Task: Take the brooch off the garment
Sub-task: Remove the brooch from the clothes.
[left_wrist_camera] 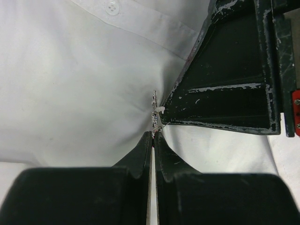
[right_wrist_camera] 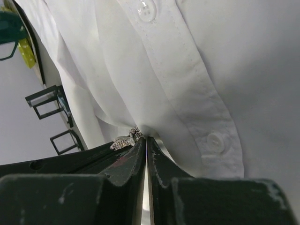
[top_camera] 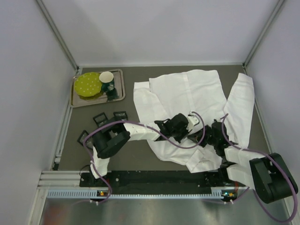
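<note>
The garment [top_camera: 187, 93] lies spread front-up across the dark table [top_camera: 136, 158], well clear of the tray [top_camera: 121, 85] in the far left corner, and both my arms meet over its lower middle, next to the button strip. From above that is all I get, because the wrists cover the spot and the brooch cannot be seen there. The left wrist camera does show it. The brooch [left_wrist_camera: 154, 112] is a small sparkling piece, seen edge-on at the peak of a pucker of cloth. The left gripper [left_wrist_camera: 153, 137] has its jaws pressed almost together, and its tips run up onto the brooch's lower end, so I judge it has the brooch pinched. That view also shows the tip of one of the right arm's fingers [left_wrist_camera: 225, 89] touching the brooch from the side. The right wrist camera adds that the right gripper [right_wrist_camera: 146, 139] is likewise all but closed. Folds of the shirt converge into its tips, and the brooch lies just beside them, so I read it as holding cloth. I cannot tell from any view whether the pin is unfastened. I take this to be the separating step. The next move calls for drawing the brooch out along its pin while the right side keeps the cloth down, slowly, as this thin fabric would snag or tear.
</note>
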You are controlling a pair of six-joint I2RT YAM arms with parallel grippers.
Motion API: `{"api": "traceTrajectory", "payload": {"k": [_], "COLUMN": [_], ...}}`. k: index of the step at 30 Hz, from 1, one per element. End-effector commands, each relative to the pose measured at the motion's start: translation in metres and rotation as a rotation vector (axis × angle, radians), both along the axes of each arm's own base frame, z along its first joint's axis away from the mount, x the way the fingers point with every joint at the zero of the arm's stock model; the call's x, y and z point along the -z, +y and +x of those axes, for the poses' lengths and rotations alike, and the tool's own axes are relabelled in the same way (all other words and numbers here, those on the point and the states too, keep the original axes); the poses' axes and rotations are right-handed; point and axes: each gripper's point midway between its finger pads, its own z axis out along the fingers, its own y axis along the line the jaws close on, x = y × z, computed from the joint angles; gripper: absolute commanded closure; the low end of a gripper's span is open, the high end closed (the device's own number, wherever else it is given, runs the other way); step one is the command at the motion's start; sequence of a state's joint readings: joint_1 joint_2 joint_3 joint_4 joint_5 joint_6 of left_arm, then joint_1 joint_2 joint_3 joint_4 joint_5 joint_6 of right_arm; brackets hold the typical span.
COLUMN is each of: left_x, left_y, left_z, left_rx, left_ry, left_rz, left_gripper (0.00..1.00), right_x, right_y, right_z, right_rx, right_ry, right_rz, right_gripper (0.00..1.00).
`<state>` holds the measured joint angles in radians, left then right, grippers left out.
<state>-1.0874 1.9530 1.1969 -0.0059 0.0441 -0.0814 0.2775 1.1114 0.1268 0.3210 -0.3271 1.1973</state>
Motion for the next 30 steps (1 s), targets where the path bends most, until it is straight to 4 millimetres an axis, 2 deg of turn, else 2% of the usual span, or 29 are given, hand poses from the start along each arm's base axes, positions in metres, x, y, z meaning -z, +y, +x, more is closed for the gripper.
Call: {"api": "traceTrajectory", "payload": {"k": [1, 2, 3, 5, 7, 11, 15, 18, 19, 20, 22, 24, 30], "left_x": [0.043, 0.041, 0.042, 0.036, 0.033, 0.022, 0.019, 0.019, 0.021, 0.022, 0.022, 0.023, 0.024], "left_y": [0.014, 0.013, 0.015, 0.014, 0.016, 0.021, 0.029, 0.032, 0.032, 0.034, 0.033, 0.034, 0.033], "left_z": [-0.041, -0.040, -0.038, -0.035, -0.030, -0.014, -0.007, -0.005, -0.005, -0.004, -0.004, -0.003, -0.002], "left_rx": [0.056, 0.047, 0.034, 0.020, 0.024, 0.016, 0.046, 0.049, 0.052, 0.046, 0.045, 0.042, 0.050], "left_ry": [0.130, 0.129, 0.119, 0.100, 0.065, -0.051, -0.122, -0.144, -0.147, -0.154, -0.162, -0.174, -0.221], "left_rz": [0.098, 0.092, 0.095, 0.079, 0.076, 0.108, 0.164, 0.183, 0.189, 0.197, 0.202, 0.213, 0.250], "left_gripper": [1.00, 1.00, 1.00, 1.00, 1.00, 1.00, 1.00, 1.00, 1.00, 1.00, 1.00, 1.00, 1.00], "right_x": [-0.060, -0.061, -0.052, -0.063, -0.058, -0.066, -0.059, -0.060, -0.059, -0.060, -0.055, -0.056, -0.052], "right_y": [0.020, 0.019, 0.013, 0.007, -0.004, -0.009, -0.011, -0.008, -0.007, -0.005, 0.001, 0.004, 0.004], "right_z": [0.020, 0.019, 0.015, 0.018, 0.015, 0.016, 0.012, 0.013, 0.012, 0.013, 0.010, 0.010, 0.011], "right_rx": [-0.103, -0.105, -0.104, -0.103, -0.095, -0.073, -0.024, -0.016, -0.015, -0.022, -0.051, -0.062, -0.036], "right_ry": [-0.194, -0.203, -0.179, -0.224, -0.222, -0.243, -0.138, -0.086, -0.063, -0.054, -0.012, 0.005, 0.044], "right_rz": [0.054, 0.039, -0.009, -0.064, -0.143, -0.153, -0.126, -0.100, -0.097, -0.087, -0.070, -0.053, -0.041], "right_gripper": [0.92, 0.92, 0.91, 0.90, 0.87, 0.85, 0.82, 0.73, 0.64, 0.60, 0.58, 0.58, 0.70]}}
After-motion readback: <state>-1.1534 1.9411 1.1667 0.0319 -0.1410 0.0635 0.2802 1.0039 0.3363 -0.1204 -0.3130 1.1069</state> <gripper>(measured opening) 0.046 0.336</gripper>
